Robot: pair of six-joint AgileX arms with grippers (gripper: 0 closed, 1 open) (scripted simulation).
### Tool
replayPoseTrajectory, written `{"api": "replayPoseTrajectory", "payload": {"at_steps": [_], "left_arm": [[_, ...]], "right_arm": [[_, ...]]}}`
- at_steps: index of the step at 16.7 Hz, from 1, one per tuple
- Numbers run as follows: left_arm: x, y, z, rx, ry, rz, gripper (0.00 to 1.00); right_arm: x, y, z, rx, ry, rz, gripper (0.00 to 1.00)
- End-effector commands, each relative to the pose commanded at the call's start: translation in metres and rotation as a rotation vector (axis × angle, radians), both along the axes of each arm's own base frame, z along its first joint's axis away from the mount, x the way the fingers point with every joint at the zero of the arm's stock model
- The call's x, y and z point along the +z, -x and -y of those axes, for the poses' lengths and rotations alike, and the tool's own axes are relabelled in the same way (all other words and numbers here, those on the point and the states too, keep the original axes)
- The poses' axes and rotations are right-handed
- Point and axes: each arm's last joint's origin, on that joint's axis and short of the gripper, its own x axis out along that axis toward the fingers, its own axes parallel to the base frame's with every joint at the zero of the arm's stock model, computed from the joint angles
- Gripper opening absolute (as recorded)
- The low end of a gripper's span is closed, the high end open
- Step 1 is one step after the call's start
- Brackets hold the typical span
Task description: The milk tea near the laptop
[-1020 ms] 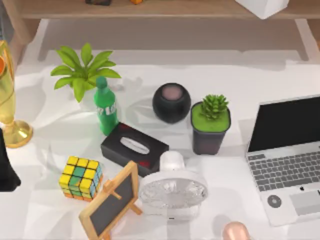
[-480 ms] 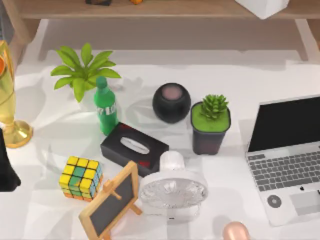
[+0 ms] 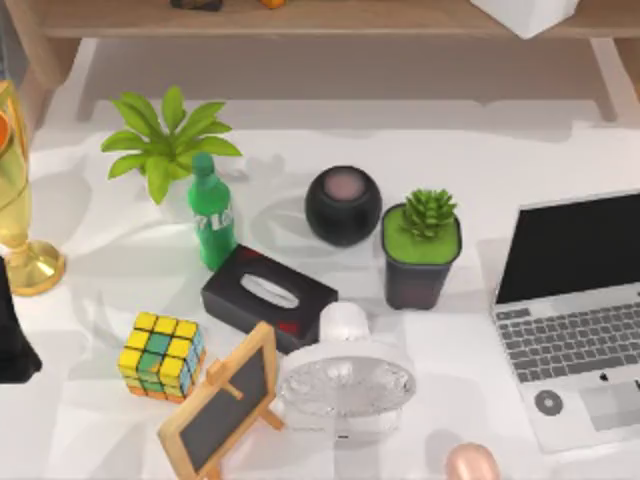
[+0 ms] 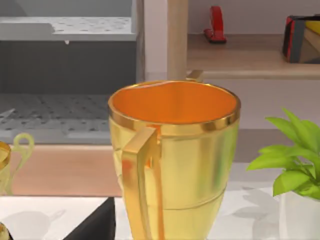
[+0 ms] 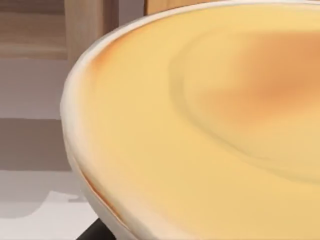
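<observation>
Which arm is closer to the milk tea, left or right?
Probably right: its wrist camera faces a pale rounded surface up close, likely the milk tea, at the top view's bottom edge. The left arm sits at the far left, beside the golden cup.

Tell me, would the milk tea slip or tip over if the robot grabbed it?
The milk tea looks smooth and round-topped, so fingers might slip near its top. It seems small, so probably light and easy to knock. With most of it cut off at the table's front edge, its steadiness is hard to judge.
</observation>
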Motion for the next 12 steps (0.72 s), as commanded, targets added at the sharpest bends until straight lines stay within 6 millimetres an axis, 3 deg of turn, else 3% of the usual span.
{"api": "replayPoseTrajectory", "payload": {"at_steps": [6, 12], "left_arm": [[0.0, 0.0, 0.0, 0.0, 0.0, 0.0, 1.0], [0.0, 0.0, 0.0, 0.0, 0.0, 0.0, 1.0]], "right_arm": [[0.022, 0.026, 0.002, -0.006, 0.017, 0.008, 0.0], [0.025, 0.059, -0.004, 0.009, 0.002, -0.041, 0.0]]}}
